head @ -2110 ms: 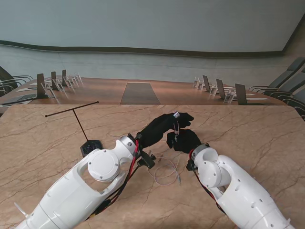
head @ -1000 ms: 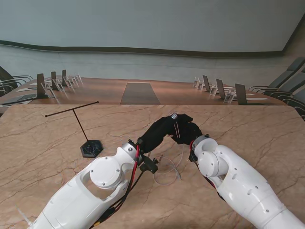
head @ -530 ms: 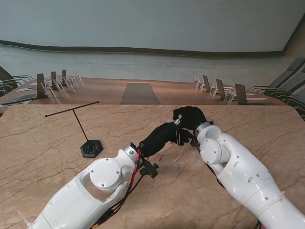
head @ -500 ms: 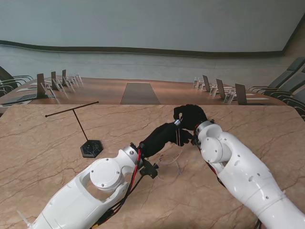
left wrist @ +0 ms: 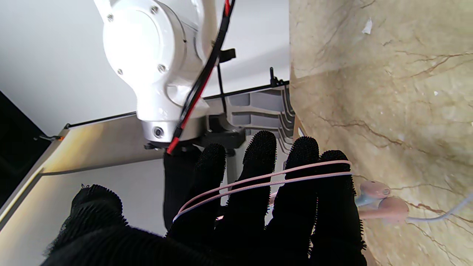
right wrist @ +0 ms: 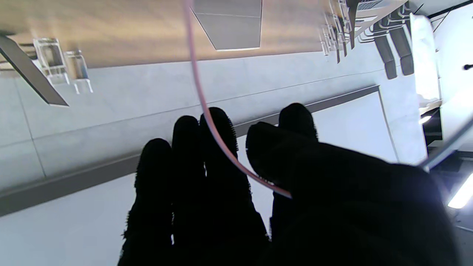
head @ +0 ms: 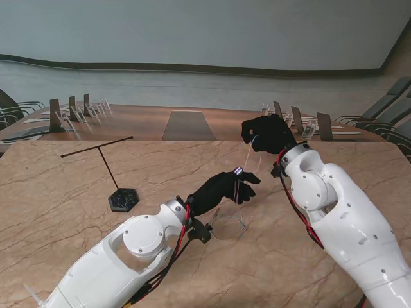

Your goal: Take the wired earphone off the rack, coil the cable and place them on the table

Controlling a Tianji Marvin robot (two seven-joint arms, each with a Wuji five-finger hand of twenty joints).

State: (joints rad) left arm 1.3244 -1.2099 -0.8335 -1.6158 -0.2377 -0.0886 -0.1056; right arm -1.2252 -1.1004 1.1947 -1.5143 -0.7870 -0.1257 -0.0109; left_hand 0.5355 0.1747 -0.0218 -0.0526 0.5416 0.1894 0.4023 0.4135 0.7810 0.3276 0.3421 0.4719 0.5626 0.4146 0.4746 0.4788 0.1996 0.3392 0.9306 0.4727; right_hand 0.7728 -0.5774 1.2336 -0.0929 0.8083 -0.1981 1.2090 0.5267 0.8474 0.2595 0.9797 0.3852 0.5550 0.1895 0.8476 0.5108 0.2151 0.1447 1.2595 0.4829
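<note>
Stand view: the left hand (head: 225, 188) is raised over the marble bench (head: 77, 192) about mid-bench, fingers extended with the pale pink cable (head: 247, 157) of the wired earphone wrapped around them; a small silver part sits at the base of the upper finger. The right hand (head: 266, 133) is higher and farther from me, to the right, fingers pinched on the cable, which runs taut between the two hands. A slack loop of cable (head: 225, 228) lies on the bench just nearer to me than the left hand. The rack (head: 106, 163), a thin T-shaped rod on a dark base, stands well apart to the left, bare. Left wrist view: two turns of the pink cable (left wrist: 266, 181) cross the four black gloved fingers (left wrist: 258, 162), which are held side by side and nearly straight; the thumb is off to one side, apart from them. The two pink earbuds (left wrist: 380, 201) hang just beside the outermost finger, over the bench surface (left wrist: 388, 74); whether they touch it I cannot tell. A pale strand leads away from them. Right wrist view: the cable (right wrist: 207, 111) passes across the fingers (right wrist: 218, 147) and disappears under the thumb, held in a pinch; the other fingers are close together, lightly curled.
</note>
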